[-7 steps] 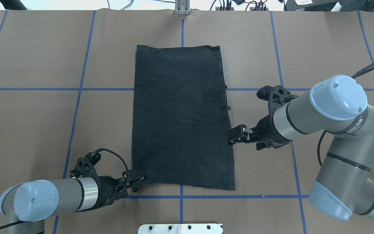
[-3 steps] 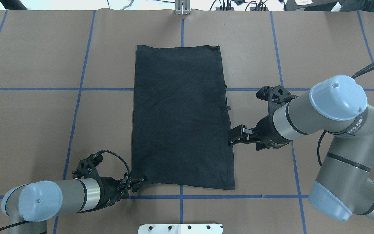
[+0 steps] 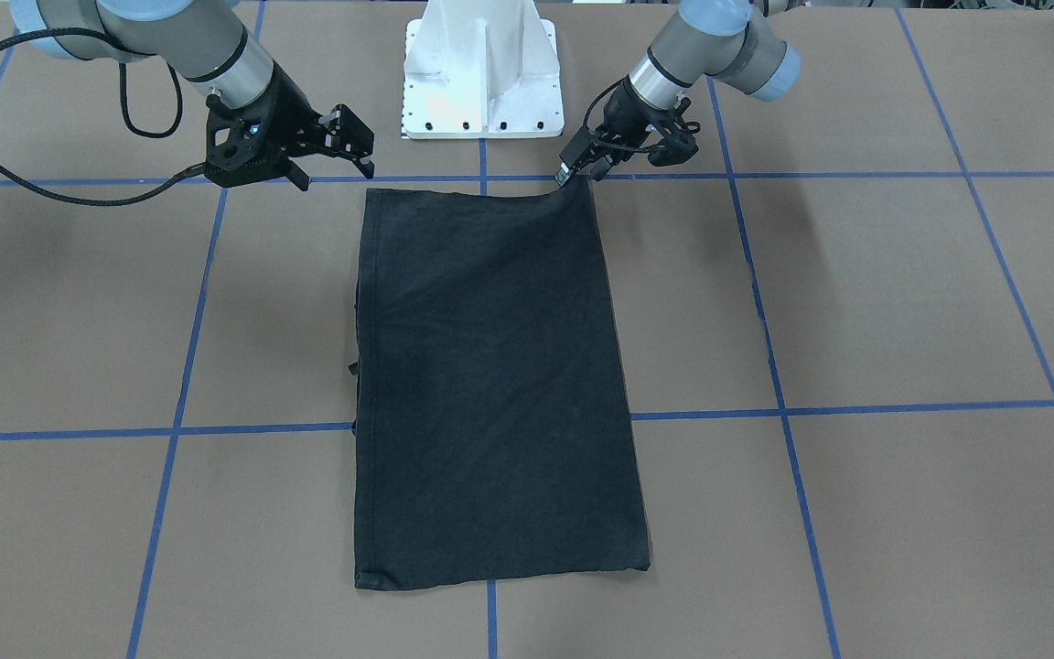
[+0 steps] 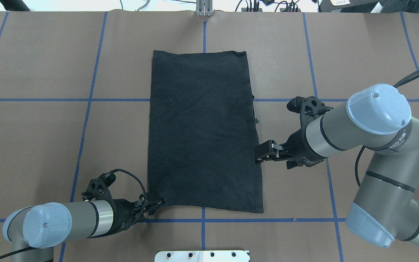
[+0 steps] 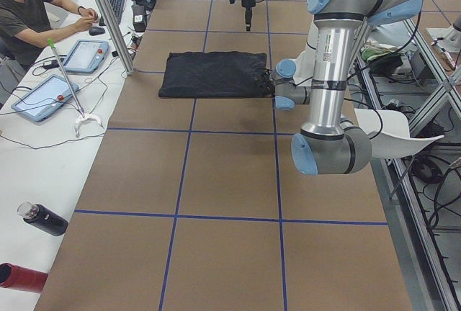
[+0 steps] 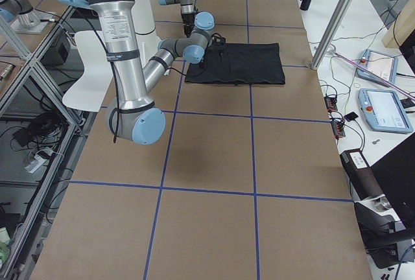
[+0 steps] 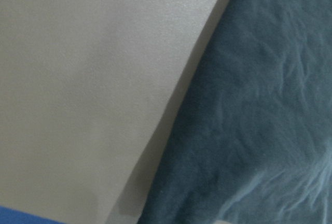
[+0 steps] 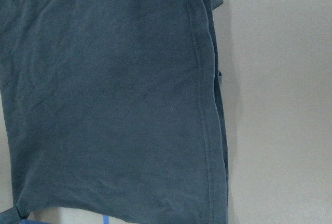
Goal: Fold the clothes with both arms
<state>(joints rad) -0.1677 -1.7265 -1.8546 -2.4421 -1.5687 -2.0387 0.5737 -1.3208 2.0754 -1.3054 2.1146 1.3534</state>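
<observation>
The table [image 4: 31, 145], covered in brown paper and crossed by blue tape lines [image 4: 86, 120], has my black T-shirt [image 4: 202, 134] at its centre. The shirt lies flat as a long narrow strip running from 12 o'clock to 6 o'clock, plain side up, with no print showing. Its long sides look already turned in, so I judge the step in hand to be taking the near corners for the lengthwise fold.

My right arm [image 4: 358, 123] reaches in from 4 o'clock and my left arm [image 4: 67, 223] lies low from 7 o'clock.

My left gripper [image 4: 156, 201] is at the shirt's 7 o'clock corner, fingers narrow and, as far as I can tell, pinched on the cloth. From across the table that corner looks drawn up a little toward the fingers.

My right gripper [image 4: 261, 153] is at the strip's 4 o'clock edge, fingers spread and holding nothing. From across the table it seems to be raised off the table.

Next I would bring the right gripper toward 5 o'clock, lower it and close on that corner. Both corners then need to travel together toward 12 o'clock, level, or the strip will skew.
</observation>
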